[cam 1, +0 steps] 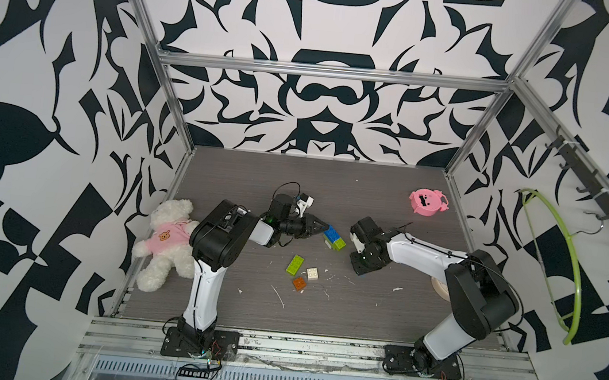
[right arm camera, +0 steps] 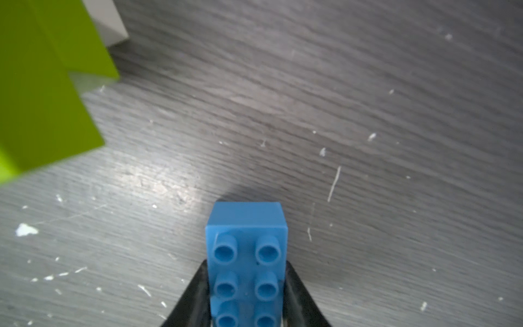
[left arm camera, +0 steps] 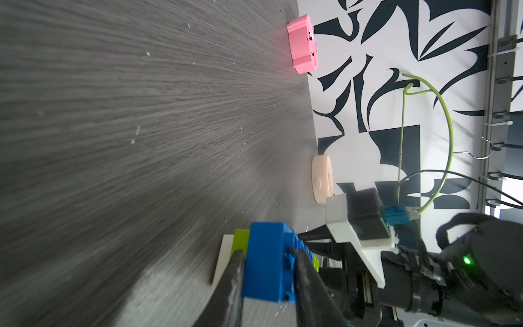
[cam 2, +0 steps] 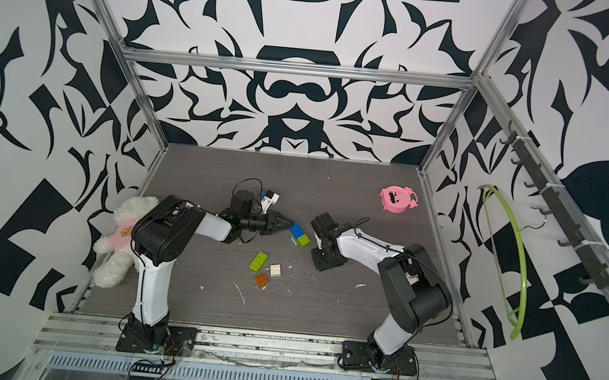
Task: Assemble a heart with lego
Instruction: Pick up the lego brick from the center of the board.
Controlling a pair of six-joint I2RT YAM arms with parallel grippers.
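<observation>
A partly built heart (cam 1: 334,238) of joined blue, lime green and white lego stands mid-table in both top views. My left gripper (cam 1: 323,228) is shut on its blue top brick (left arm camera: 266,271), one finger on each side. In the left wrist view the green brick (left arm camera: 240,239) and the white one (left arm camera: 225,254) show behind it. My right gripper (right arm camera: 245,263) is shut on a separate blue oblong brick (right arm camera: 245,218), studs facing the camera, low over the table just right of the heart (right arm camera: 42,99). Nearer the front lie a loose green brick (cam 1: 295,265), a white one (cam 1: 312,274) and an orange one (cam 1: 299,283).
A pink round toy (cam 1: 427,201) sits at the back right. A white teddy bear (cam 1: 166,242) lies against the left wall. A pale round disc (left arm camera: 321,178) lies by the right wall, behind my right arm. A green hanger (cam 1: 562,261) hangs on that wall.
</observation>
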